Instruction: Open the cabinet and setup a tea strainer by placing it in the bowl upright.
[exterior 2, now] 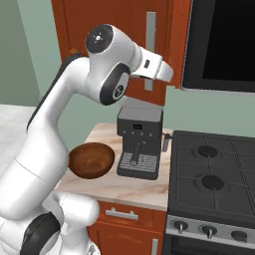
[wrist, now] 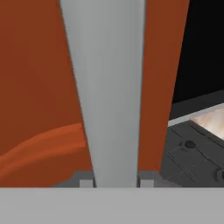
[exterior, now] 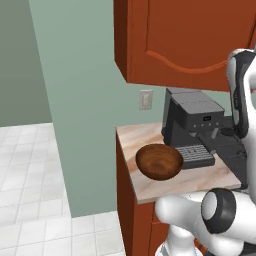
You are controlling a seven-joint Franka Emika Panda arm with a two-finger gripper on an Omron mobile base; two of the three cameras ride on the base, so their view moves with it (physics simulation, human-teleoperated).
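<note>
The reddish-brown wall cabinet [exterior: 190, 40] [exterior 2: 74, 30] hangs above the counter, its door slightly open. In the hand view its long grey bar handle [wrist: 109, 87] [exterior 2: 150, 30] runs straight up between the fingertips. My gripper [wrist: 116, 179] [exterior 2: 160, 73] is pressed up to the handle, and both fingertips [wrist: 86, 180] touch its sides. The dark wooden bowl [exterior: 159, 161] [exterior 2: 91, 159] sits empty on the counter, left of the coffee machine. The tea strainer is out of view.
A grey coffee machine [exterior: 192, 120] [exterior 2: 139, 134] stands on the marble counter [exterior: 150, 190] [exterior 2: 114, 187] under the cabinet. A black stove [exterior 2: 214, 174] lies to the right, with a dark microwave [exterior 2: 219, 45] above it. Tiled floor [exterior: 30, 200] opens to the left.
</note>
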